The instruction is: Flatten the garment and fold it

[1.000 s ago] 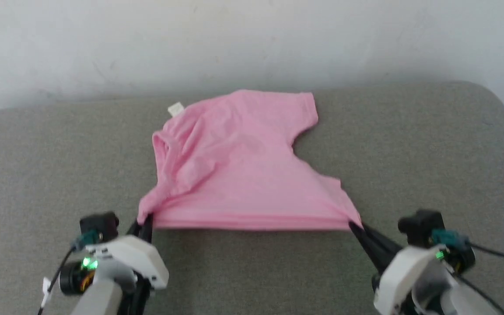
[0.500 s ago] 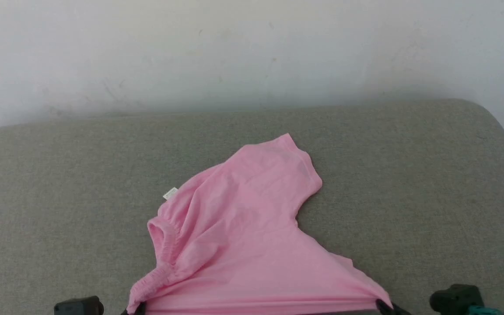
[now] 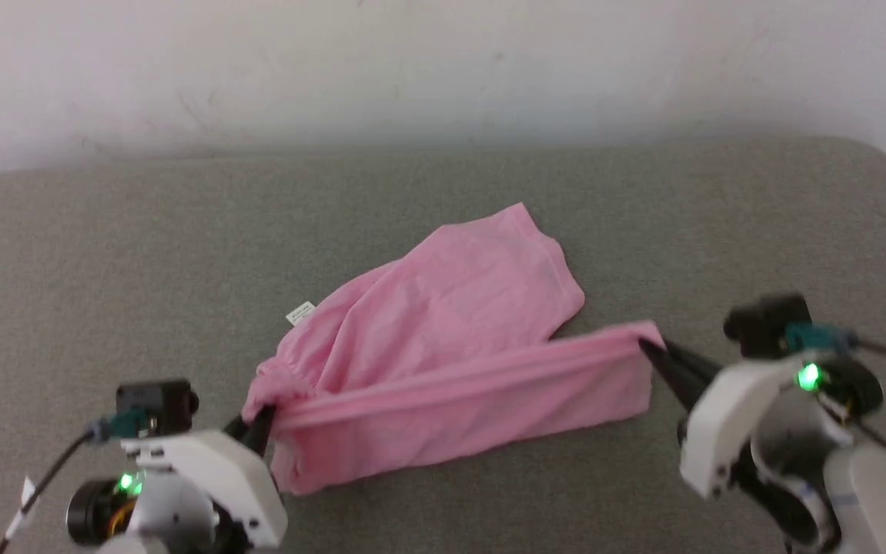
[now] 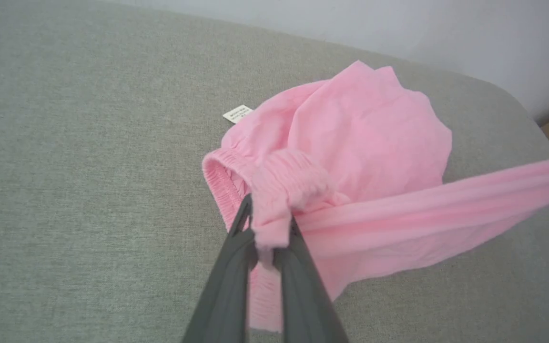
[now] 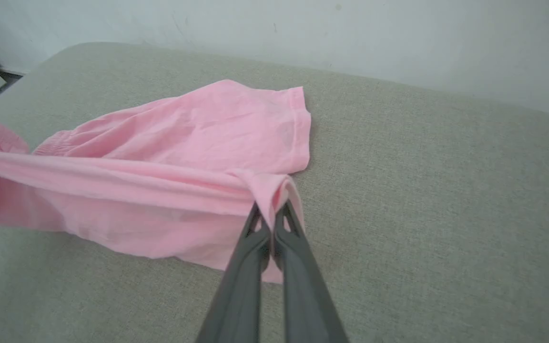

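The pink garment (image 3: 458, 323) lies mid-way across a grey upholstered surface (image 3: 89, 254) with a rounded far right corner, backed by a scuffed white wall (image 3: 443, 61). The left hand (image 3: 261, 422) is clenched on the garment's gathered edge and the right hand (image 3: 649, 350) on its other end, with a taut band of cloth raised between them.

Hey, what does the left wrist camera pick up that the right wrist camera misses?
Left wrist view: the left end effector shut on the bunched elastic waistband, and a small white label sticking out past the fabric's edge. Right wrist view: the right end effector shut on the opposite corner, and a flat stitched hem on the far flap. Both: the pink garment stretched taut between the two grips over the grey cushion, with a pale wall behind.
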Available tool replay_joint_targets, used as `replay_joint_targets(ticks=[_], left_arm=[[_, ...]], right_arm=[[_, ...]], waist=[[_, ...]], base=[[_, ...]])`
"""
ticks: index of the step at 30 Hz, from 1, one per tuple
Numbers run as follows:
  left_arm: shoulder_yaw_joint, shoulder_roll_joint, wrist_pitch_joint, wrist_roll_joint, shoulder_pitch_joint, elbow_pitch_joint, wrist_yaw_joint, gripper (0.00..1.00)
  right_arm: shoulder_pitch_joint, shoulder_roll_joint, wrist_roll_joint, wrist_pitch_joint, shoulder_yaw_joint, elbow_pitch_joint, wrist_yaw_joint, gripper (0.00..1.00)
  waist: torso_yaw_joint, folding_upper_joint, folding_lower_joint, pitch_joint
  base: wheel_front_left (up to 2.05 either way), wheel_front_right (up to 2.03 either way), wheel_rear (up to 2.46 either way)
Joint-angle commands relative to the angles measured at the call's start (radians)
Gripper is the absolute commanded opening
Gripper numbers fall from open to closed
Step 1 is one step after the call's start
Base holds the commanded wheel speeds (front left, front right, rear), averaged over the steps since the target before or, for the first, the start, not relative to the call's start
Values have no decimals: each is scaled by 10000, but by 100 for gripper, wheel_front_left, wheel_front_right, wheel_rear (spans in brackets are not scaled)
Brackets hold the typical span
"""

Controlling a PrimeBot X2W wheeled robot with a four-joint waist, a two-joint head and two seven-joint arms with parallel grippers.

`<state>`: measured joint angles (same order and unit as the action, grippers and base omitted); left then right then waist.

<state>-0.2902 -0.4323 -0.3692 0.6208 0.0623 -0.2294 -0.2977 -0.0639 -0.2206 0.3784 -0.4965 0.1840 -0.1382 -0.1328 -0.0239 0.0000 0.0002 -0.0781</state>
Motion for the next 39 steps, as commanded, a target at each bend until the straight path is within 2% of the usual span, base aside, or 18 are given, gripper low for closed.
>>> replay_joint_targets(ticks=[1,12,21,22,24,25,26,28,31,35,39], left_arm=[[43,131,-23,144,-744,448,190,0],[-145,873,216,407,-4092,2847,1147,0],[-388,1599,764,585,-5380,4877,1742,0],[-398,1649,869,588,-5458,5074,1803,21],[-440,1778,1055,637,-5539,5377,1957,100],[-440,1778,1055,637,-5539,5377,1957,100],[-493,1814,1136,647,-5549,5492,2077,100],[-568,1876,1441,640,-5412,5704,2257,100],[-453,1857,1980,544,-5120,5640,2143,100],[-244,1677,2683,312,-4565,5186,1819,100],[-121,1380,2810,152,-3818,4378,1428,100]], right_arm=[[-1083,-126,152,157,185,746,21,0],[-6277,-323,889,1265,1572,5274,21,0],[-8101,-97,1254,2884,2507,8354,21,0],[-8173,-57,1295,3072,2608,8655,21,0],[-8245,31,1416,3407,2856,9172,21,65],[-8245,31,1416,3407,2856,9172,21,65],[-8246,65,1482,3599,2997,9379,21,100],[-8127,115,1650,4264,3457,9796,21,100],[-7903,132,1775,5308,3740,9939,21,100],[-7451,84,1698,6886,3955,9804,21,100],[-6753,15,1274,7490,3698,9335,21,100]], waist=[[240,0,-2,-505],[1201,0,-2,-2168],[1618,0,-2,-2671],[1618,0,-2,-2674],[1607,0,-2,-2646],[1607,0,-2,-2646],[1593,0,-2,-2603],[1506,0,-2,-2379],[1380,0,-2,-2058],[1187,0,-2,-1486],[967,0,-2,-874]], base=[[0,0,0],[0,0,0],[0,0,0],[0,0,0],[0,0,0],[0,0,0],[0,0,0],[0,0,0],[0,0,0],[0,0,0],[0,0,0]])
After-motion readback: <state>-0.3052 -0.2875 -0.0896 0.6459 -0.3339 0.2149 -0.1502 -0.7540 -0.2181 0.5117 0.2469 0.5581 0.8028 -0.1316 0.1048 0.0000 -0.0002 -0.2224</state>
